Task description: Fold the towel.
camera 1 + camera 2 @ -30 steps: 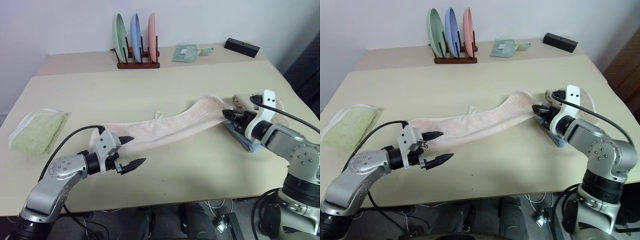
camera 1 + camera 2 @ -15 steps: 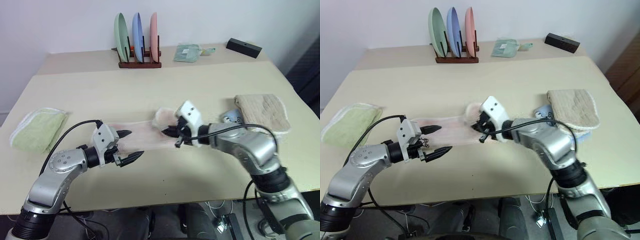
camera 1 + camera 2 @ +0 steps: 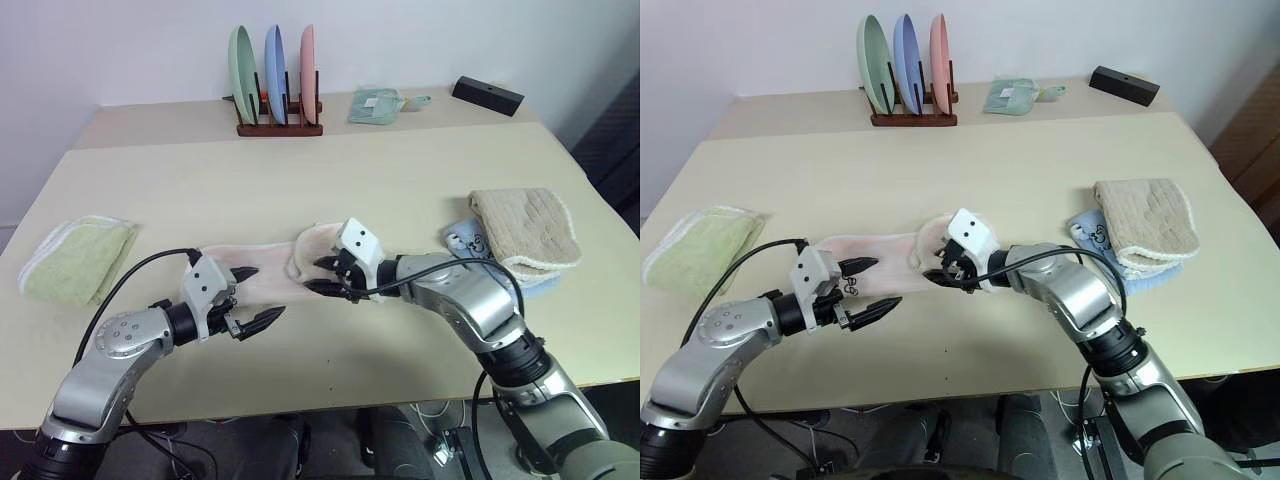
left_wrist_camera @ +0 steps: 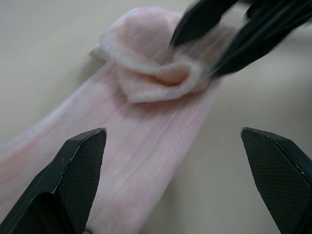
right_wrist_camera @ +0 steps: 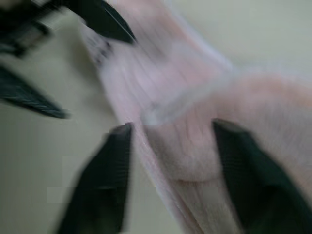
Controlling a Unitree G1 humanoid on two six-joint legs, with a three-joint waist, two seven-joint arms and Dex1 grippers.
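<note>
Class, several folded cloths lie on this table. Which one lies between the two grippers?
The pale pink towel, stretched long between the left gripper and right gripper; the others sit apart.

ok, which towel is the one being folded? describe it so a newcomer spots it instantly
On the beige table, look at the near middle, between the two pincers. The towel is the long pale pink strip with its right end doubled over; the green towel at left and the tan towel at right are folded squares.

Left pincer (image 3: 252,295) spread open, right pincer (image 3: 322,276) apparently parted, tips facing
</note>
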